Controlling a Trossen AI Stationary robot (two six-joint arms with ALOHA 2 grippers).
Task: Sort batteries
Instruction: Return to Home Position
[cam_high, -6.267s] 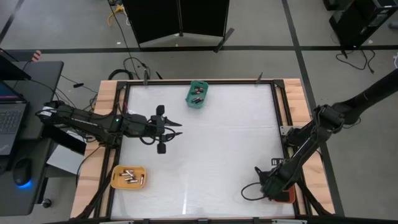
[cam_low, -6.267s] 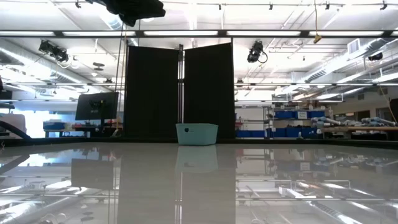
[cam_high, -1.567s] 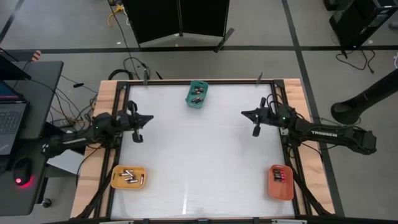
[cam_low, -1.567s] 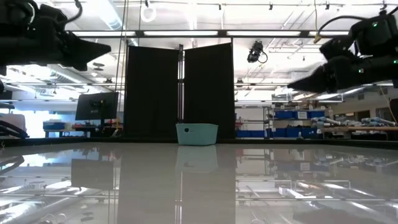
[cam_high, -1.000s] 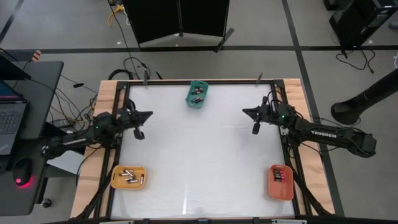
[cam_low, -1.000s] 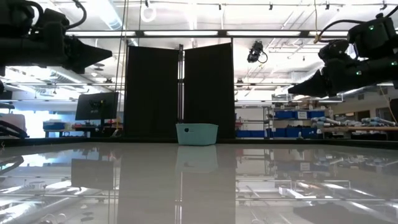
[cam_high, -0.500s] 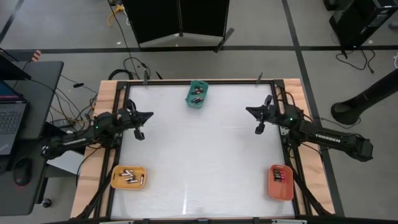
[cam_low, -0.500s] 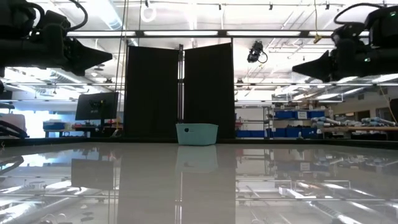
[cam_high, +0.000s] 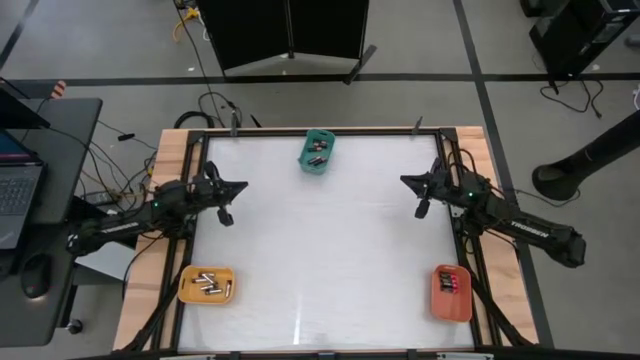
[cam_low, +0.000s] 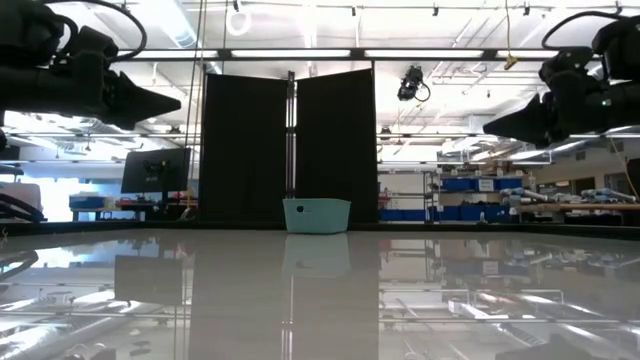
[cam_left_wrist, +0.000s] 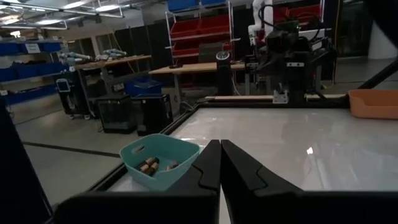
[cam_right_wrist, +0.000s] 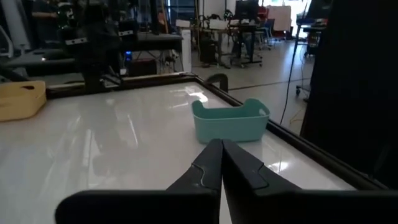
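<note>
Both arms have drawn back to the sides of the desk (cam_high: 330, 260) since six seconds ago, when the right one reached down at the orange tray (cam_high: 450, 311). The left end effector (cam_high: 240, 186) and the right end effector (cam_high: 405, 181) hover above the surface, fingers pressed together, holding nothing. The batteries (cam_high: 318, 148) lie in the teal tray (cam_high: 304, 158), the yellow tray (cam_high: 185, 291) and the orange one.

A white bench (cam_high: 330, 250) with wooden side rails fills the frame's middle. A black folding screen (cam_high: 250, 30) stands at top centre, with cables (cam_high: 210, 105) on the floor lower left of it. A laptop (cam_high: 15, 190) and mouse (cam_high: 35, 272) sit at far left.
</note>
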